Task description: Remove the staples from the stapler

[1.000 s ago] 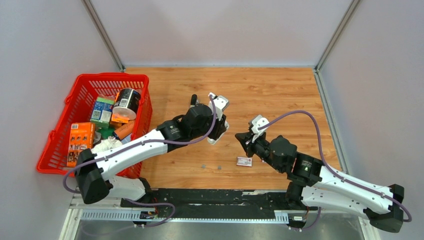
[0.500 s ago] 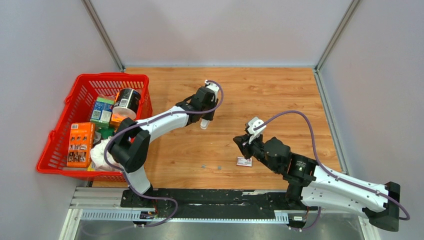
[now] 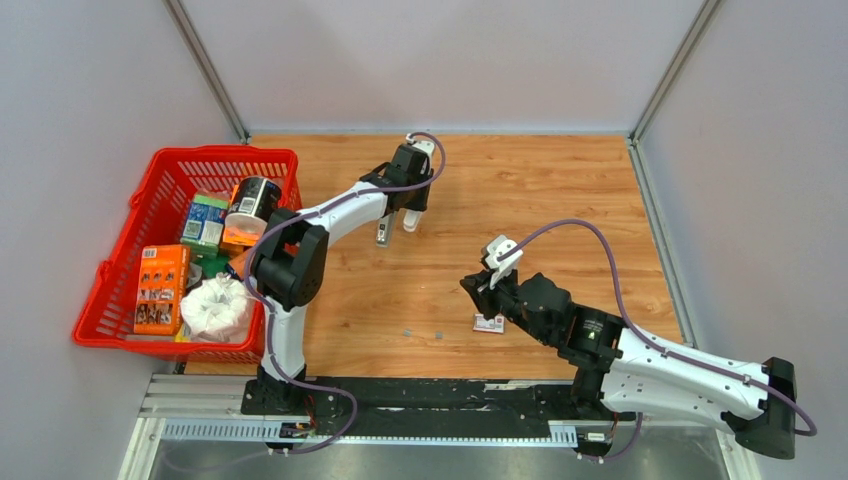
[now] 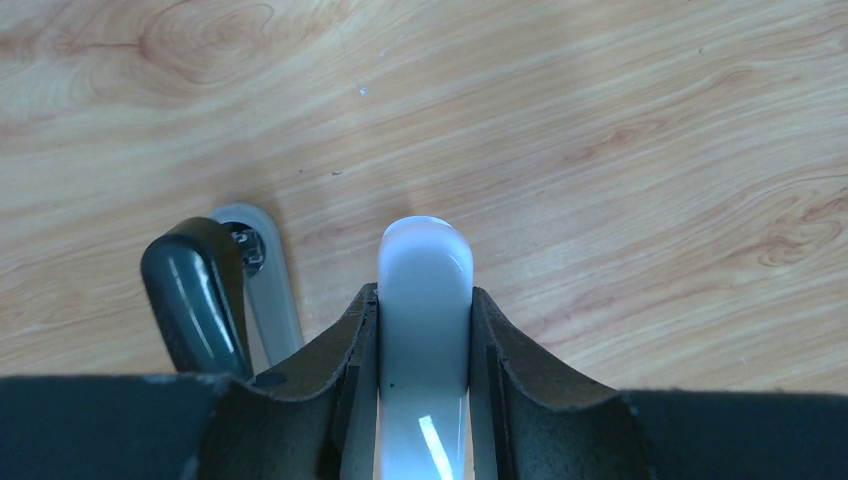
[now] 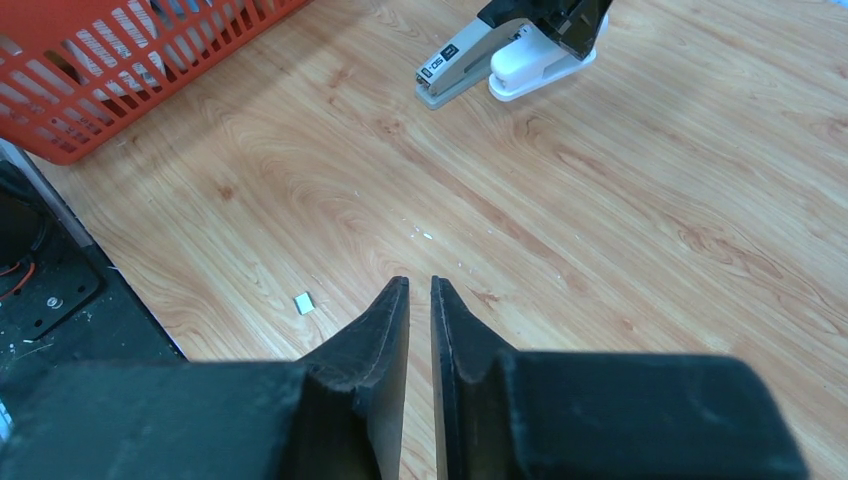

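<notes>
The stapler (image 3: 409, 222) is at the far middle of the surface (image 3: 540, 190), toward 12 o'clock. Its white body is clamped between both fingers of the left end effector (image 4: 424, 296). A separate grey stapler lies at the body's 9 o'clock side. At 5 o'clock from the stapler and well apart, the right end effector (image 5: 420, 288) is almost closed, with only a thin slit, and holds nothing. A small red-and-white box (image 3: 488, 322) lies just beside it. A red basket (image 3: 120, 280) stands at 9 o'clock.
</notes>
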`<state>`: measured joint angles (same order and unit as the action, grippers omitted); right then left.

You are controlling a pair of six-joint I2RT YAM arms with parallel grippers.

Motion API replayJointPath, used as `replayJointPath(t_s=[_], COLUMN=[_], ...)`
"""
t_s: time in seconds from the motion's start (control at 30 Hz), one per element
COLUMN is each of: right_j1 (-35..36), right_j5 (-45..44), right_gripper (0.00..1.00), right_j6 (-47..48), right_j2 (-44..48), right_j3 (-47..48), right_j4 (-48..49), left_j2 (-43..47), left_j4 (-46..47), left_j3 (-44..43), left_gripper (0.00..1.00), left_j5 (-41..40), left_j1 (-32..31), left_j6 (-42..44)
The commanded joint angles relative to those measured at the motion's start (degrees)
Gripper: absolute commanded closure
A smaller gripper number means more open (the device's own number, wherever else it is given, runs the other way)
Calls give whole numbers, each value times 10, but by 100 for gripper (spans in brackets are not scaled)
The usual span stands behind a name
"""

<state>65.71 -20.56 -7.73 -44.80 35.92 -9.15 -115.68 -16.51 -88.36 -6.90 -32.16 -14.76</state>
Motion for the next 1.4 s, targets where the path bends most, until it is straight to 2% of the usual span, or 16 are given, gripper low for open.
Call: replayJointPath(t_s=[0.0,0.37,0.43,0.63,0.67,0.83,0.87,1.03,1.07,1.1,1.27,1.37], right_j1=[0,0,1,0,0,0,0,0,0,0,0,0], right_j5=[-1,-4,-6,-10,-12,-15,-16,-20,-21,-25,-28,-21], right_gripper=[83,79,77,73,72,69,68,62,60,57,50,46], right_j6=[-3,-2,-3,-6,-6,-8,-9,-13,-14,-15,-22,-34], right_j2=[8,16,16,23,25,32,33,41,42,40,20,3], right_j3=[11,3,1,3,2,3,3,7,9,10,27,27], right_j4=[11,8,7,-3,-5,-14,-15,-27,-29,-31,-60,-68], left_j2=[-25,-47,-46,-37,-33,-26,-25,1,17,26,103,151], left_j4=[-8,-16,-15,-17,-17,-26,-28,-38,-39,-39,-43,-30], left_j3=[-30,-40,-39,-40,-39,-51,-52,-60,-56,-54,-16,33], left_gripper=[94,76,68,62,54,52,43,42,39,25,25,25], left_j5=[24,34,36,41,43,48,48,52,56,64,65,99], left_j1=[9,11,10,10,10,10,10,10,10,10,10,10], left_j6=[0,-9,-8,-5,-5,-2,1,-2,-3,-7,-21,-41])
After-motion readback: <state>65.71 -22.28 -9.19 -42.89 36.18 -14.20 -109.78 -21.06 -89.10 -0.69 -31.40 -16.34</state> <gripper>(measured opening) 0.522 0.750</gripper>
